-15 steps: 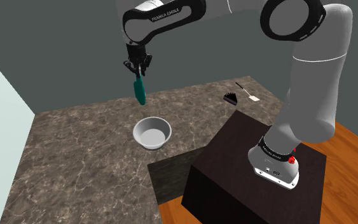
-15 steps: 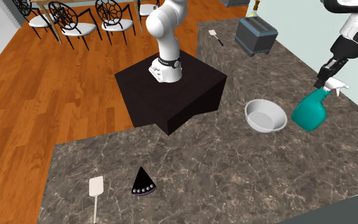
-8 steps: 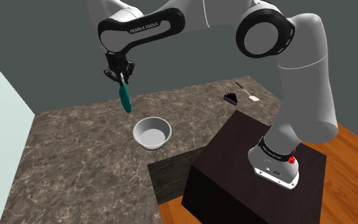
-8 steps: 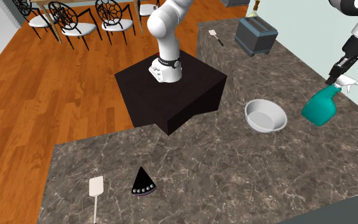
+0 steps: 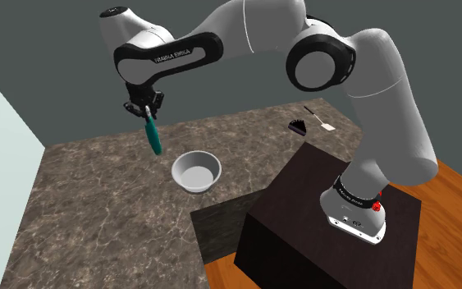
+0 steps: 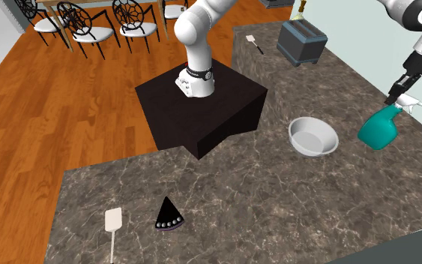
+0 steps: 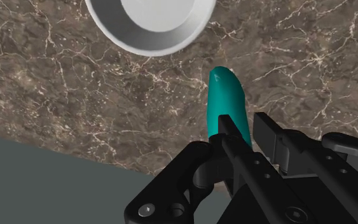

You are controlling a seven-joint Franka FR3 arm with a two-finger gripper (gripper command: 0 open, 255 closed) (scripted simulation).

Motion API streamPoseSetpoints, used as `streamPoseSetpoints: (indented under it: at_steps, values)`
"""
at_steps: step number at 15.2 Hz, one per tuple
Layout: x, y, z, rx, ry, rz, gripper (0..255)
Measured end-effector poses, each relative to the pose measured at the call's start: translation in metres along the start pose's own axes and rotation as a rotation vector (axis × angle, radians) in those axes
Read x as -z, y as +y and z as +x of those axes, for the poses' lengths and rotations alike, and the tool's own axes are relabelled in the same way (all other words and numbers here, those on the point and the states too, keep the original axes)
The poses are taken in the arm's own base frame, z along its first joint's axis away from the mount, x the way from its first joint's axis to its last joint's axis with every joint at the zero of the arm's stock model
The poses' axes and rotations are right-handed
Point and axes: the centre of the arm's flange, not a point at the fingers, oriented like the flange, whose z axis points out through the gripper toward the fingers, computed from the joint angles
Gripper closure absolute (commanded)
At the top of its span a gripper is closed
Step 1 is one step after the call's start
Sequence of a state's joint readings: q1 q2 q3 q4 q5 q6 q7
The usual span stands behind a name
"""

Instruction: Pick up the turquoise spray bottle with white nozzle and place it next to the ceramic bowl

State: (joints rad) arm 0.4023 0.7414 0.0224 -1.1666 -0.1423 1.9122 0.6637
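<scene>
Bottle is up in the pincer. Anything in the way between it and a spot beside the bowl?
Nothing visible. The pincer holds the spray bottle in the air near the bowl, and only counter lies under and between them.

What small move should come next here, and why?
Probably lower straight down: the spray bottle, clasped in the jaws, hangs above the countertop, beside the bowl rather than over it.
</scene>
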Motion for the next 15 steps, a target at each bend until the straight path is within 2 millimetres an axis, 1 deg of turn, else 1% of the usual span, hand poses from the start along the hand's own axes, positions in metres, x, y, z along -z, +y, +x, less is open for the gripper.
streamPoseSetpoints:
  at_steps: [15]
  values:
    - [-0.078,-0.008,-0.006,0.000,0.000,0.000,255]
